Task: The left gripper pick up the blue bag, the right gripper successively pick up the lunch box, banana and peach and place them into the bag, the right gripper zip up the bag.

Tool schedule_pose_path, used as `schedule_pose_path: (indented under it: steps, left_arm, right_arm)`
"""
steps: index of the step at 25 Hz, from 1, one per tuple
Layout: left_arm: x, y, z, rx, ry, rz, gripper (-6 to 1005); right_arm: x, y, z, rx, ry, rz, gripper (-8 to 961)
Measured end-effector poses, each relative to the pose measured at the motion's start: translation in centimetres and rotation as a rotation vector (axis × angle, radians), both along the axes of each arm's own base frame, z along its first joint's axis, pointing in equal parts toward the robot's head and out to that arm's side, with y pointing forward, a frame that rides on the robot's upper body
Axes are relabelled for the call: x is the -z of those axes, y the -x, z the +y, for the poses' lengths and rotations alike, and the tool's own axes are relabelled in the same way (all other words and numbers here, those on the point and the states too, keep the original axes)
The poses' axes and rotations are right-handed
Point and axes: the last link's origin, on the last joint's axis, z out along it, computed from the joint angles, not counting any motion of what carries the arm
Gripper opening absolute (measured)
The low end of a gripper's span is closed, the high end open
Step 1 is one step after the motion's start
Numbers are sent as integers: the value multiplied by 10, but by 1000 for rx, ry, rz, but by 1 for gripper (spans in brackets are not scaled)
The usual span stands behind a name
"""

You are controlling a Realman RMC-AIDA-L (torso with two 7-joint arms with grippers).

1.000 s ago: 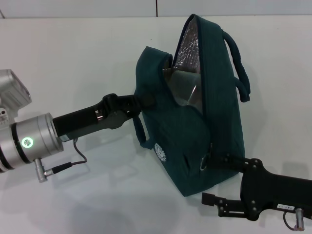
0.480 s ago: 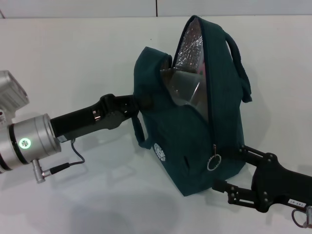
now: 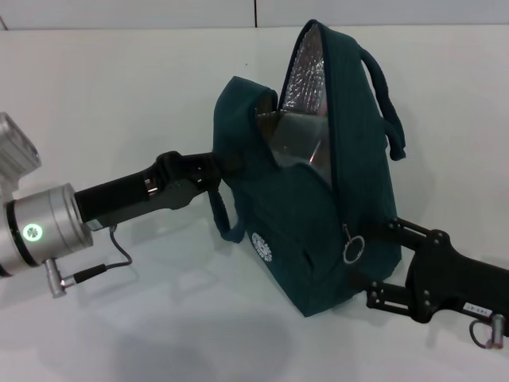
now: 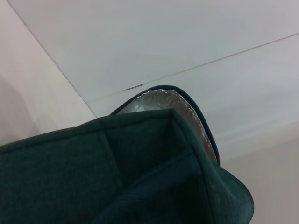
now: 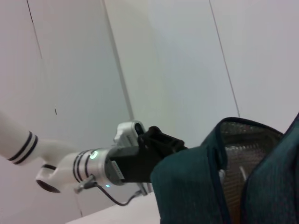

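Gaping blue bag point(image 3: 318, 207), foil lining showing, upright.

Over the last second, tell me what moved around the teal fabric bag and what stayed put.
The right gripper, a black two-fingered claw, came up against the dark teal fabric bag at its lower right corner, beside the metal ring pull, which swung into sight. The left gripper stayed clamped on the bag's left edge; the bag stayed upright and unzipped.

Dark teal-green blue bag point(image 3: 318, 215), crinkled silver foil lining point(image 3: 302, 76) showing inside, round white logo point(image 3: 262, 246) low on its side. Both claws black: left gripper point(image 3: 219, 167), right gripper point(image 3: 380, 263). Silver wrist point(image 3: 44, 231), green light glowing.
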Motion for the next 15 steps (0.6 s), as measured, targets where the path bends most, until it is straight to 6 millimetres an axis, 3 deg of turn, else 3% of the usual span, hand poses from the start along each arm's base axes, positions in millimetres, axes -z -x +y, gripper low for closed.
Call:
schedule_pose_path:
  steps: [15]
  left_arm:
    - [-6,-1,2,11,-5,-10,36]
  right_arm:
    - [8,5,7,-8,51,-32,780]
